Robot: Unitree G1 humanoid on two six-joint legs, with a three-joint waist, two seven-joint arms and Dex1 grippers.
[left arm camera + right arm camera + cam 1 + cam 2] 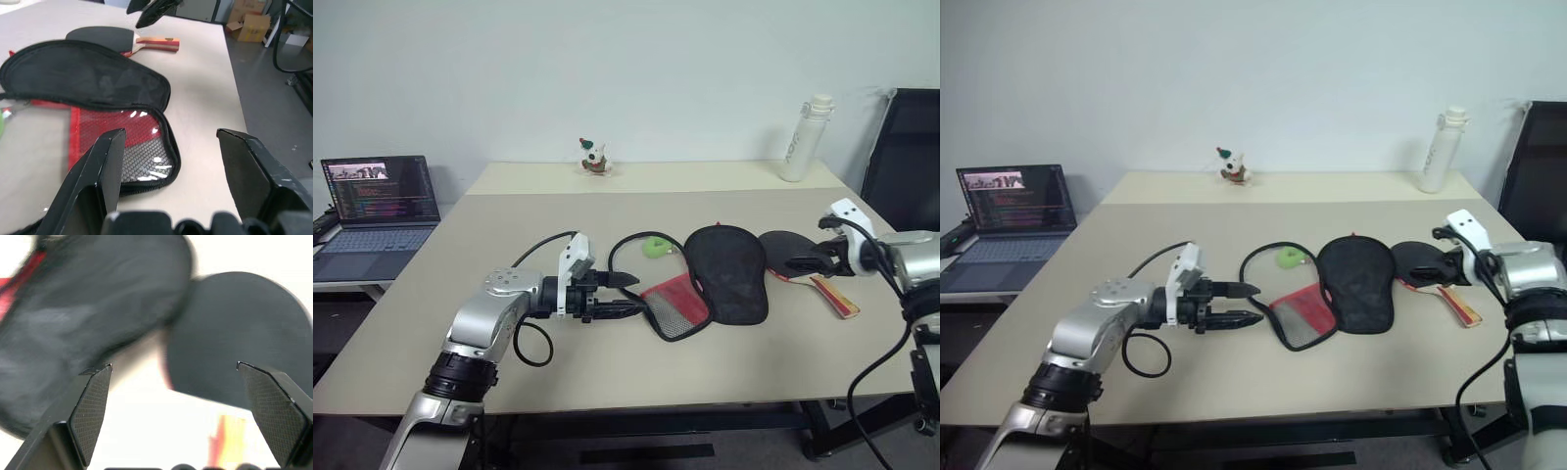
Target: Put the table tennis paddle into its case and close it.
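I take the case (720, 279) as my landmark: it lies unzipped in the middle of the desk (509, 225), its black round part on the right and its red mesh section (675, 305) on the left, the zipper edge looping out around the lime-green pull (654, 246) at the far end of the left half. The paddle (803, 264) lies flat on the desk just to the right of the case, black face next to the case's black part and its striped wooden handle (837, 297) pointing away toward the right edge, so it is not yet inside. My right end effector (803, 262) hangs over the paddle's face with its jaws spread wide and nothing between them; I judge it is placed there to come down on the paddle, since the blade fills the gap ahead of it in the right wrist view. My left end effector (625, 296) sits to the left of the case, pointing sideways at the red mesh end, jaws parted and empty; I read that as lining up to pin or lift the open flap so the paddle has a mouth to slide into. Behind the case, well apart, stand a small figurine (595, 157) and a white bottle (806, 138).
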